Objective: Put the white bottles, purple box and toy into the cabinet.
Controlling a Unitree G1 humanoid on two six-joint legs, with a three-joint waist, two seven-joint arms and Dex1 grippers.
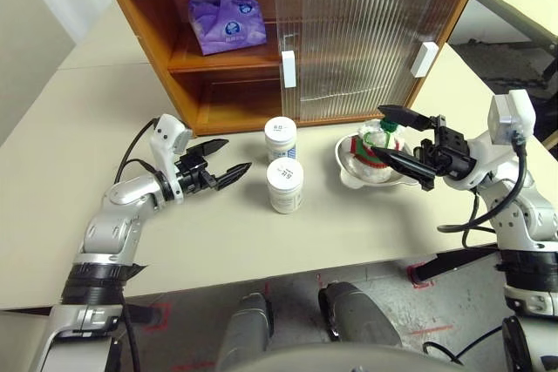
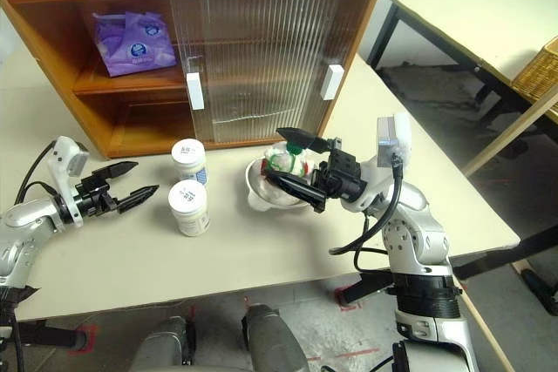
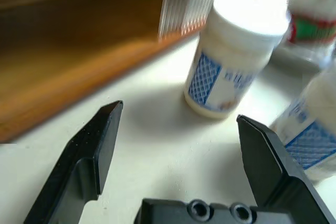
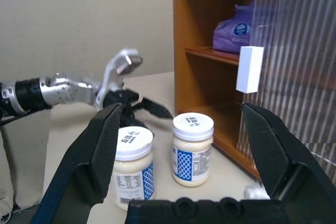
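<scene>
My left gripper (image 1: 220,157) is spread wide and empty, low over the table left of the two white bottles (image 1: 283,163), which stand in front of the cabinet (image 1: 222,98). The purple box (image 1: 226,20) already lies on the upper shelf. The toy (image 1: 377,147) sits in a shallow bowl (image 1: 349,172) further right; my right gripper (image 1: 394,134), spread, hangs above it. Bottles and toy remain.

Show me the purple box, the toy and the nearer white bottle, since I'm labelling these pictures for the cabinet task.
purple box (image 1: 227,20): left eye view, middle of its front face, on the cabinet's upper shelf.
toy (image 1: 381,138): left eye view, its green hat, in the bowl.
nearer white bottle (image 1: 285,173): left eye view, its lid.
</scene>
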